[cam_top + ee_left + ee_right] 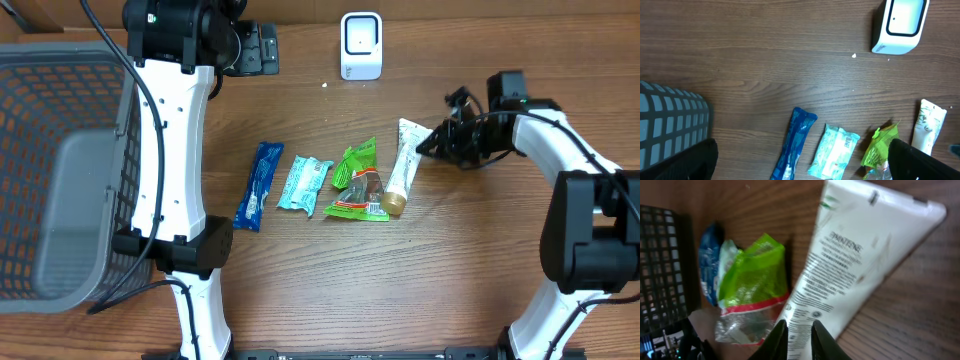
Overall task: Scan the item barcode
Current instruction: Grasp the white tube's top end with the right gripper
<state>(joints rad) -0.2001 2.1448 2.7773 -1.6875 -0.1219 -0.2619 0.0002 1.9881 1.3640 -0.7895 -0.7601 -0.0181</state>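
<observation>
The white Pantene tube (403, 165) lies flat on the wooden table (450, 280), right of centre in the overhead view, its brown cap (393, 203) pointing to the lower edge and its flat crimped end to the upper right. The right gripper (432, 142) sits at that crimped end. Only the right wrist view shows the printed side of the tube close up, filling the upper right of the frame. There the two fingertips (780, 332) rise from the bottom edge with a thin slit between them and the tube's print behind. Whether they pinch the tube or merely hang over it cannot be told.

The left wrist view catches just the tube's crimped end at its right edge. Its own dark fingers (920, 160) stand in the two bottom corners, spread wide with nothing between them. In the overhead view the left gripper (255, 48) is in the upper part of the frame, well apart from the tube.

A green packet (355, 180) lies just left of the tube, touching it near the cap. Further left are a pale blue packet (305, 182) and a dark blue packet (258, 185), side by side in a row. The white scanner (361, 45) stands near the top edge, apart from all of them. A grey mesh basket (50, 170) fills the left side, partly hidden by the left arm.
</observation>
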